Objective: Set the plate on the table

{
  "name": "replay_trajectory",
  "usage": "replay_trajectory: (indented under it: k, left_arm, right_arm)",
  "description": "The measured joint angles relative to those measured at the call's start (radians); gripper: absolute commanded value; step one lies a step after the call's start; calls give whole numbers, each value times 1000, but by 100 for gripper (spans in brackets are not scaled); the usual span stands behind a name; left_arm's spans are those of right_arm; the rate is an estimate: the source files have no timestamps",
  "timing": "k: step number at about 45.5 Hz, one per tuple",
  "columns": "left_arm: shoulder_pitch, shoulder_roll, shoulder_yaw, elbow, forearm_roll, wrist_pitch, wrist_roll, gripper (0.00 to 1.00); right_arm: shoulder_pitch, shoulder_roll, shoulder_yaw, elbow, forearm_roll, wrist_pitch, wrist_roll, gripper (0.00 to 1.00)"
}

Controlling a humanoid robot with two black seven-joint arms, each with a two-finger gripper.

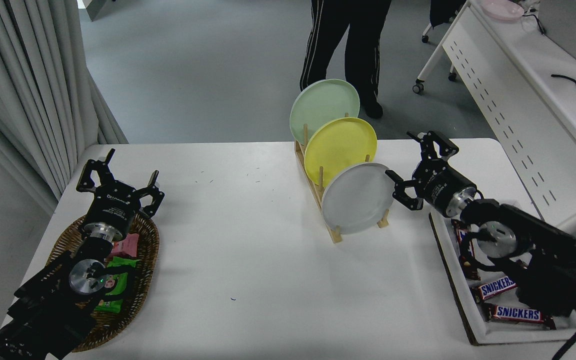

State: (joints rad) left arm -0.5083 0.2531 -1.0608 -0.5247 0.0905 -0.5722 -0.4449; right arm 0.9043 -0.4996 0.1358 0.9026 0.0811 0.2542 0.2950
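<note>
The grey plate [357, 198] stands on its edge in the front slot of a wooden rack [335, 232] on the white surface [248, 260]; the pegs keep it from rolling. The right end effector [408, 162] is wide open, just beside the plate's right rim (maybe touching, hard to tell), probably ready to pinch it. The left end effector [118, 175], also open, rests above a basket [140, 280].

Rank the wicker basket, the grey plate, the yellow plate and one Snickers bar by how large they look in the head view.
1. Wicker basket, largest, though partly hidden by the left arm.
2. and 3. Grey plate and yellow plate: they look alike; the grey one overlaps the yellow one, so no ranking.
4. Snickers bar, smallest.
</note>
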Motion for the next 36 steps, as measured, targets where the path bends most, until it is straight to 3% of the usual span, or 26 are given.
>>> replay_trajectory:
  k: [15, 27, 36]
  left_arm:
    - [0, 0, 0, 0, 0, 0, 0, 100]
    - [0, 0, 0, 0, 0, 0, 0, 100]
    - [0, 0, 0, 0, 0, 0, 0, 100]
  right_arm:
    - [200, -169, -321, 228, 105, -23, -19, 100]
    - [302, -198, -397, 291, 213, -64, -162, 100]
    - [317, -144, -329, 220, 242, -112, -285, 100]
